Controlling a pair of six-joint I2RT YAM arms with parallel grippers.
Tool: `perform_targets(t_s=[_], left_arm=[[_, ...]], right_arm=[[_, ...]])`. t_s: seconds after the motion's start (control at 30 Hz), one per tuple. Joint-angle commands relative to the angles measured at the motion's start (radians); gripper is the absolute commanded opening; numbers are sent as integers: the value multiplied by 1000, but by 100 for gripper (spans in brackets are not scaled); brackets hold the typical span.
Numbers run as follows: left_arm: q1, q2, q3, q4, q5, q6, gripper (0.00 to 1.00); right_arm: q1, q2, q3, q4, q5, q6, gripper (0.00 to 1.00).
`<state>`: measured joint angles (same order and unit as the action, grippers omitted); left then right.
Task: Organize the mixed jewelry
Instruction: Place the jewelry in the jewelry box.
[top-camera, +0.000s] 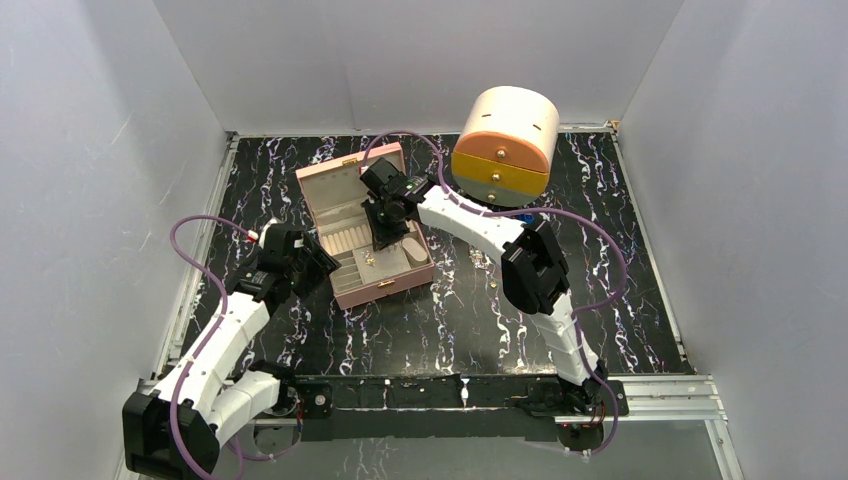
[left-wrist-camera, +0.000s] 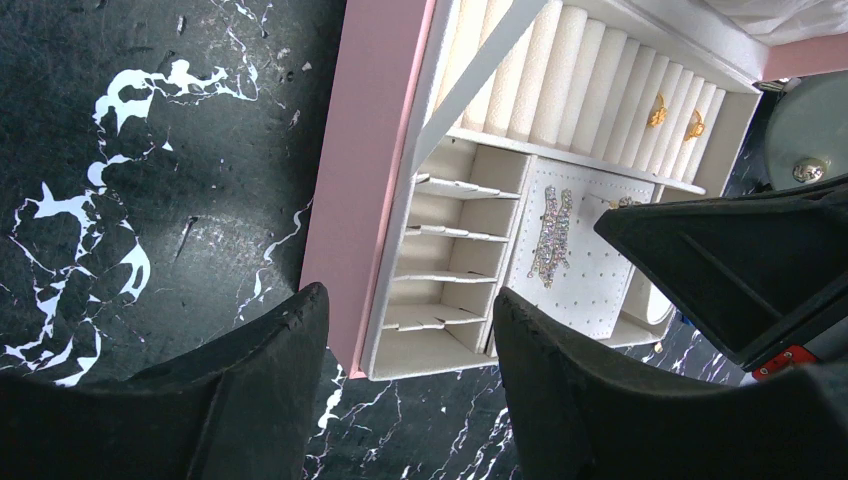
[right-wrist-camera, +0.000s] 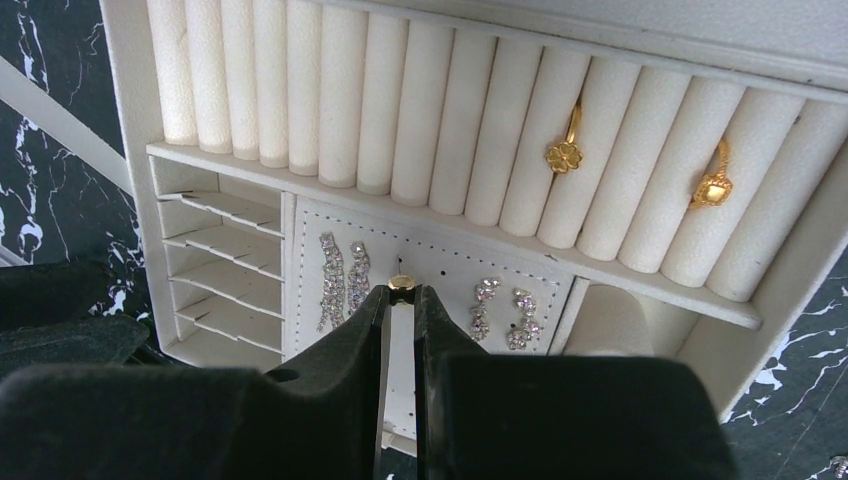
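The pink jewelry box (top-camera: 392, 283) lies open with cream inserts. My right gripper (right-wrist-camera: 402, 296) hangs over its perforated earring panel (right-wrist-camera: 455, 268), shut on a tiny gold piece (right-wrist-camera: 402, 284) at the fingertips. Two gold rings (right-wrist-camera: 565, 155) (right-wrist-camera: 712, 188) sit in the ring rolls, and crystal earrings (right-wrist-camera: 340, 280) (right-wrist-camera: 505, 312) are pinned on the panel. My left gripper (left-wrist-camera: 410, 325) is open and empty, low beside the box's corner (left-wrist-camera: 385, 365). From above, the right gripper (top-camera: 385, 235) is over the box and the left gripper (top-camera: 300, 262) is at its left side. Small loose pieces (top-camera: 497, 285) glint on the table.
A round cream and orange drawer chest (top-camera: 505, 140) stands at the back right, behind the right arm. The box lid (top-camera: 345, 180) stands upright at the back. Empty divided slots (left-wrist-camera: 440, 270) fill the box's left side. White walls enclose the black marbled table (top-camera: 620, 300).
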<state>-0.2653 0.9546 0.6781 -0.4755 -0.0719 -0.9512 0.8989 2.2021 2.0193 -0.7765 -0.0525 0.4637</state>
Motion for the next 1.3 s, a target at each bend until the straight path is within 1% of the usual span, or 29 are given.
perform_targets(t_s=[0.0, 0.33, 0.63, 0.93, 1.03, 1.23, 1.27], left_arm=[[2, -8, -4, -11, -34, 11, 58], [2, -20, -6, -25, -52, 12, 58], [3, -19, -6, -29, -57, 14, 58], [3, 2, 13, -29, -61, 26, 58], [2, 6, 18, -29, -63, 28, 59], [3, 23, 33, -28, -66, 31, 59], [2, 24, 35, -29, -66, 32, 58]], right_arm=[[0, -7, -2, 18, -12, 4, 13], [-1, -10, -17, 11, -9, 0, 12], [0, 14, 10, -7, 13, -3, 12], [-1, 63, 93, -23, -16, -16, 18], [0, 66, 100, -24, -31, -12, 22], [-3, 45, 93, -6, -81, 0, 38], [-5, 40, 88, 2, -88, 3, 39]])
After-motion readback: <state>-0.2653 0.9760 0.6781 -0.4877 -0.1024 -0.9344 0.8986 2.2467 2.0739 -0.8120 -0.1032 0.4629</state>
